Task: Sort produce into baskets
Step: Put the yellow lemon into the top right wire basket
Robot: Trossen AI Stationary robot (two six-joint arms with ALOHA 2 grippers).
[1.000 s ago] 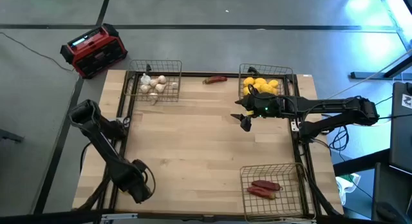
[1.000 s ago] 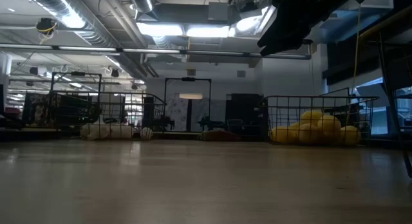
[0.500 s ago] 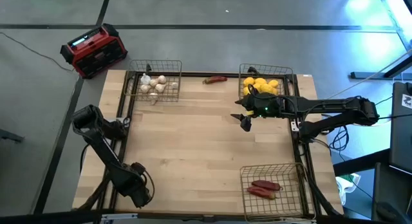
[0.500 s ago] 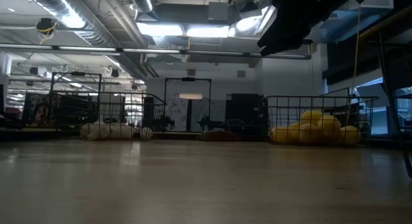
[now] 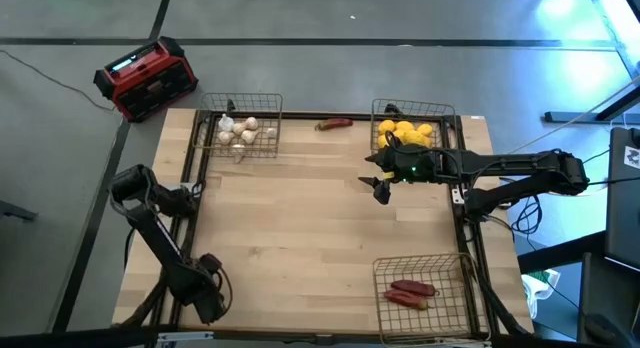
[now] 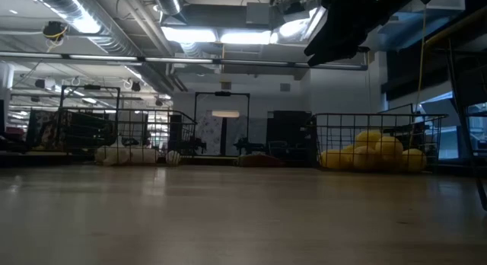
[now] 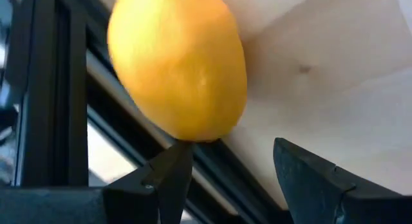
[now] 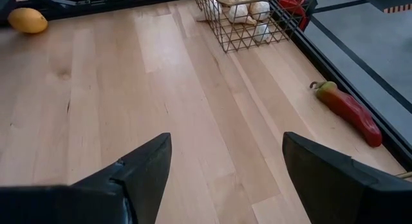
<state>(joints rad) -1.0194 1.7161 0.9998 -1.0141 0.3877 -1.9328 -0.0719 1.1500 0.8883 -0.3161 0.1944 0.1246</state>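
A yellow lemon (image 7: 177, 63) lies on the wooden table by its left edge, close ahead of my left gripper (image 7: 228, 153), which is open and points steeply down at the near left (image 5: 205, 296). The lemon sits beyond one fingertip (image 7: 174, 163), not between the two. My right gripper (image 5: 380, 188) hangs open above the table, beside the lemon basket (image 5: 448, 116). A second basket (image 5: 272, 100) at the far left holds whitish bulbs, and a third (image 5: 385, 270) at the near right holds red peppers. A loose red pepper (image 5: 335, 124) lies at the far edge. My left gripper has one fingertip (image 7: 174, 163) right at the lemon's nearest end (image 7: 187, 135). Whether it touches the lemon I cannot tell. The other finger stands clear of it, and the lemon rests on the table.
A black frame rail (image 7: 51, 89) runs along the table's left edge right beside the lemon. A red and black box (image 5: 148, 78) stands off the table at the far left. The table's middle (image 5: 300, 218) is bare wood.
My left gripper has gone down and toward the table's left edge, closing in on the lemon.
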